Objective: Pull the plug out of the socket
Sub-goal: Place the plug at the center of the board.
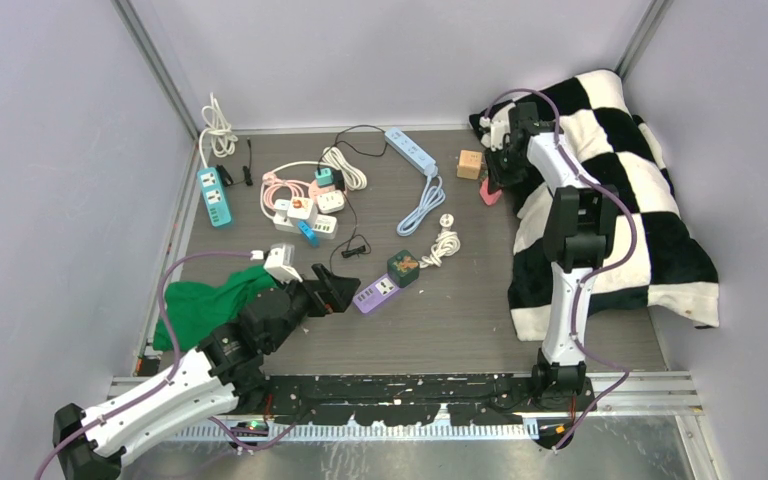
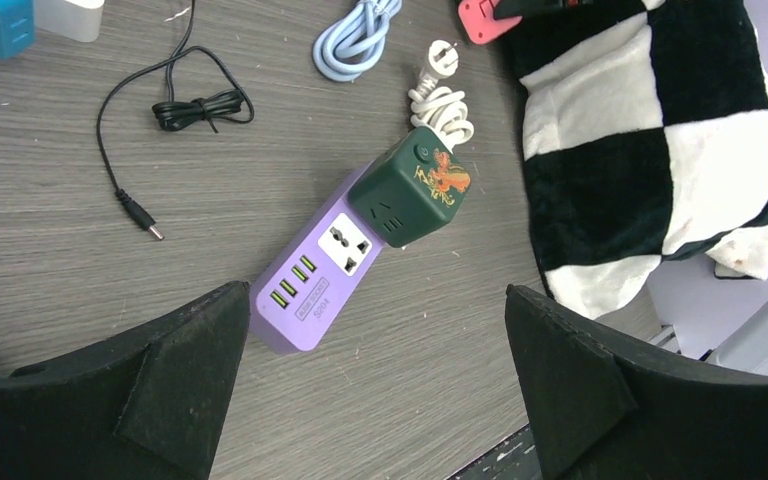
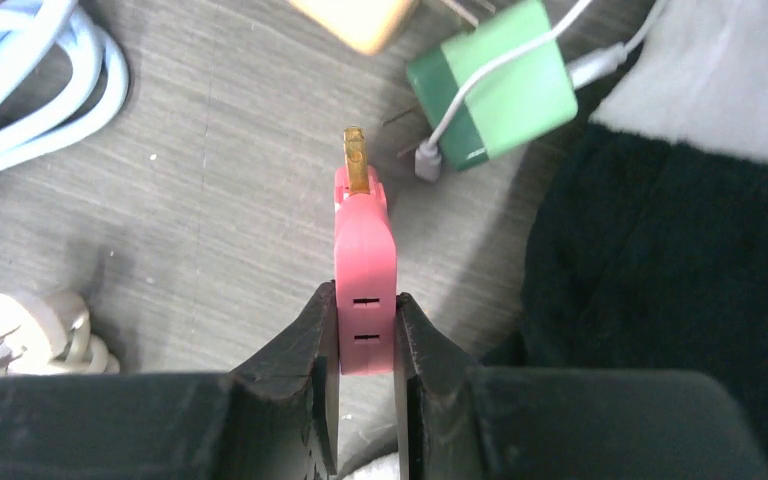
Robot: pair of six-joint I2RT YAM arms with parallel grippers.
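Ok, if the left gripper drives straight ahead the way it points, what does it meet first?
Probably the near, USB end of the purple power strip, lying ahead of the open left gripper; the green cube plug sits farther along it. Depth is unclear.

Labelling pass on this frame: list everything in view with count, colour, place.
Power strip: 1, purple, front centre.
Cube socket: 1, dark green, on purple strip's far end.
Coiled cord: 1, white, behind cube.
Blue strip: 1, light blue, back centre.
Teal strip: 1, teal, left edge.
Adapter cluster: several, white, blue, teal, back left.
Black cable: 1, black, centre.
Blanket: 1, black-white checks, right.
Wooden block: 1, tan, by blanket.
Cloth: 1, green, front left.
Plug: 1, pink, gripped, back right.
Left hand: open, at purple strip.
Right hand: shut on plug.
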